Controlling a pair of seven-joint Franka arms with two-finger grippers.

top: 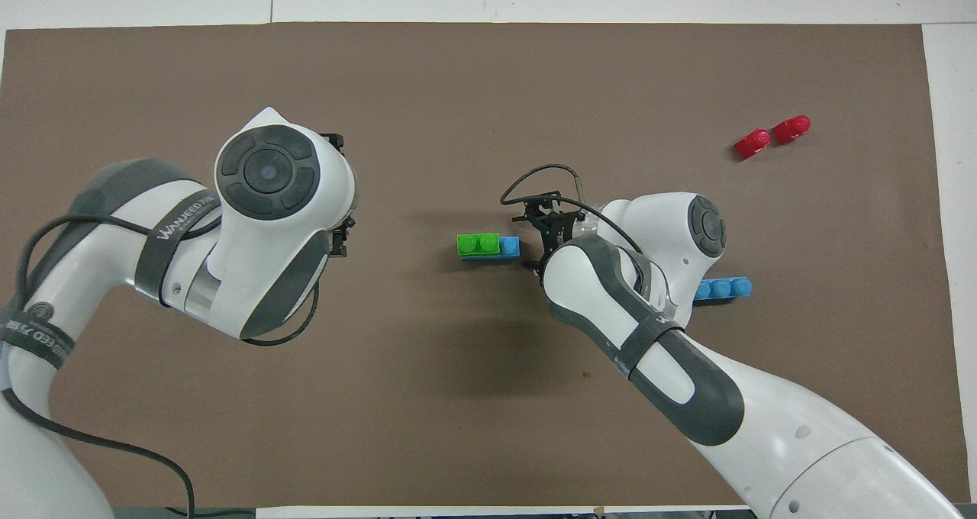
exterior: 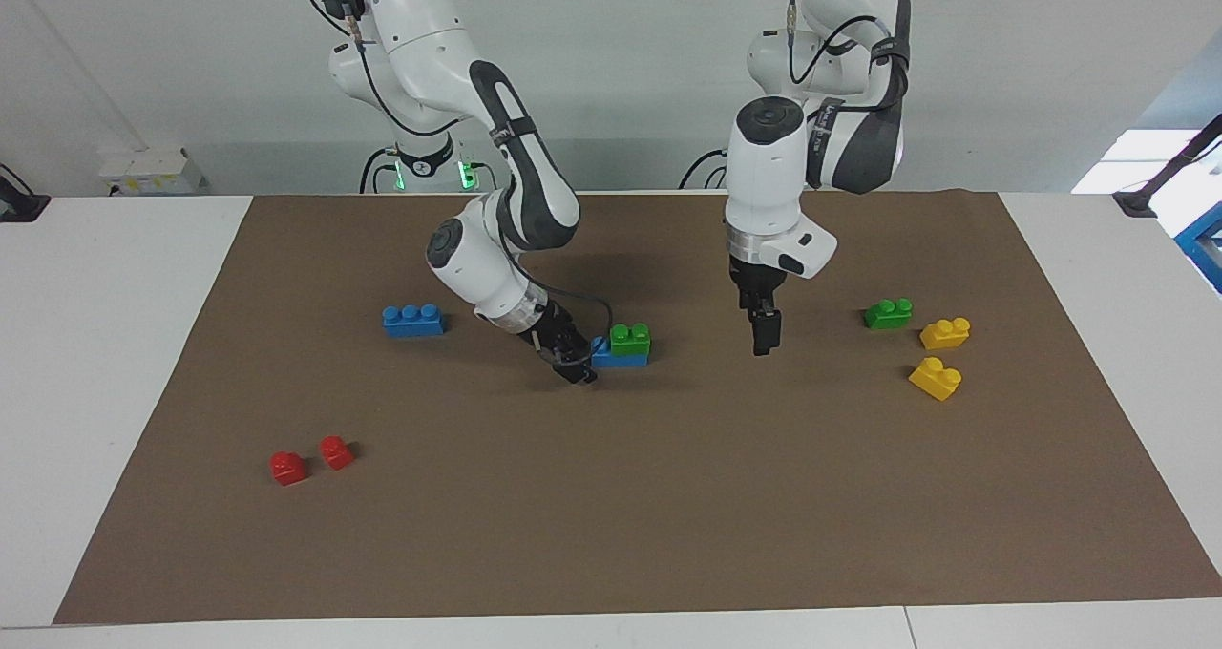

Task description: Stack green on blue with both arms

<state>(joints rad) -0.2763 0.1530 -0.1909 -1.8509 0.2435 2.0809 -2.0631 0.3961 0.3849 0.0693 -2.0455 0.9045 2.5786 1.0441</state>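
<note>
1. One green brick (exterior: 630, 338) already sits on a blue brick (exterior: 611, 353) in the middle of the brown mat (exterior: 668, 534).
2. The stacking looks done; both arms may only need to pull away.
3. The right gripper (exterior: 576, 367) leans low, right beside the blue brick's bare end. Its jaws are apart; whether they are holding anything cannot be told.
4. The left gripper (exterior: 766, 332) hangs straight down over the mat, well apart from the stack, jaws apart and holding nothing.

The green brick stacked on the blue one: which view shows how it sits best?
The facing view: the green brick shows side-on, sitting on the blue brick. The overhead view shows only its studded top, covering the blue brick's end toward the left arm.
</note>
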